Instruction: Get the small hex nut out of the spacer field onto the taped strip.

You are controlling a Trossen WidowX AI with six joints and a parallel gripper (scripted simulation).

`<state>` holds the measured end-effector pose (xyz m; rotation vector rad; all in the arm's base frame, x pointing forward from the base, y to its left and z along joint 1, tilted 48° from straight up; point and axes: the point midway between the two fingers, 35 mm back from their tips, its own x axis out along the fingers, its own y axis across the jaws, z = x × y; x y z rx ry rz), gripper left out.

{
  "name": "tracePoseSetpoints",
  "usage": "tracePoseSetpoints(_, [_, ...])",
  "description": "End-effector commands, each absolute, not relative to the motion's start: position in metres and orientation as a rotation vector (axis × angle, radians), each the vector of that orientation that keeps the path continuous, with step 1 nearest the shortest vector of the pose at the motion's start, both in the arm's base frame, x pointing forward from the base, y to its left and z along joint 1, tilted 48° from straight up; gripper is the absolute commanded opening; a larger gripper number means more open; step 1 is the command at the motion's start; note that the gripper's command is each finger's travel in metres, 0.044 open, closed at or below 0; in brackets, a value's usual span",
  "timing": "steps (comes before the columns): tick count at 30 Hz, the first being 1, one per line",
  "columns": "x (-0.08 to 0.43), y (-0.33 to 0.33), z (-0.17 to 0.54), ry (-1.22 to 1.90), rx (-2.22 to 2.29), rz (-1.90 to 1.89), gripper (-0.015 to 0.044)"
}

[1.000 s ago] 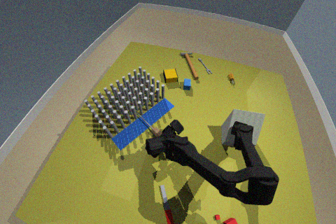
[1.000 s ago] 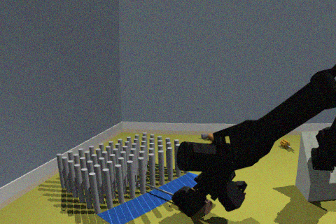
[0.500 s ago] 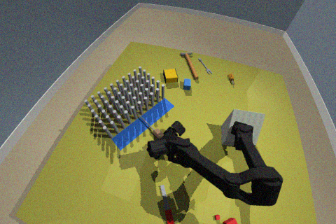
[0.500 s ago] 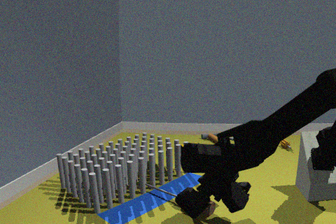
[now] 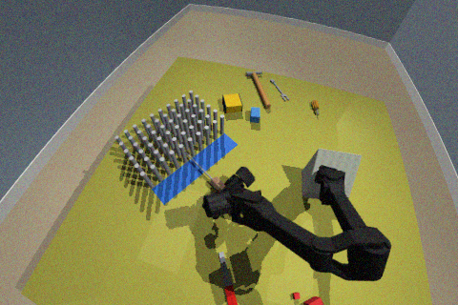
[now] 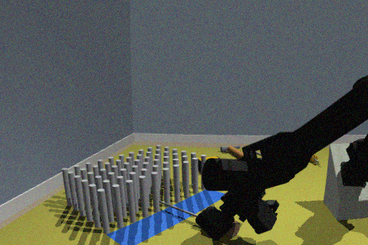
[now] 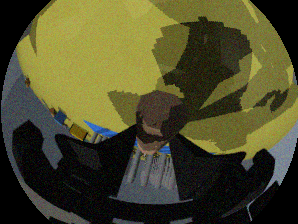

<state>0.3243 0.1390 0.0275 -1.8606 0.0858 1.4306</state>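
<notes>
Several upright grey spacers (image 5: 221, 125) (image 6: 118, 207) (image 7: 133, 170) stand in a dense field, with the blue taped strip (image 5: 165, 194) (image 6: 123, 235) along their front. My gripper (image 5: 229, 192) (image 6: 238, 222) (image 7: 157, 133) is shut on the brown handle of a thin-rod tool (image 5: 218, 183) (image 6: 181, 210) (image 7: 159, 106). It is in front of the strip, outside the field. The rod reaches across the strip, its far end close to the front row of spacers. Whether the tip touches a spacer cannot be told. The hex nut cannot be made out in any view.
Behind the field's right side are a yellow block (image 5: 233, 103), a blue block (image 5: 255, 114), a hammer (image 5: 260, 91), a wrench (image 5: 280, 91) and a small orange-handled tool (image 5: 315, 105). A grey block (image 5: 352, 164) is beside the arm. A red-handled tool (image 5: 230, 294) and red pieces (image 5: 313, 301) lie nearest the camera.
</notes>
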Motion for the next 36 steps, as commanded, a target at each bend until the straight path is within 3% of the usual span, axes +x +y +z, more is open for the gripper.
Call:
tracePoseSetpoints(1, [0.322, 0.139, 0.029, 0.09, -1.86, 1.428, 0.0])
tracePoseSetpoints(36, [0.303, 0.146, 0.038, 0.089, -1.858, 1.43, 0.0])
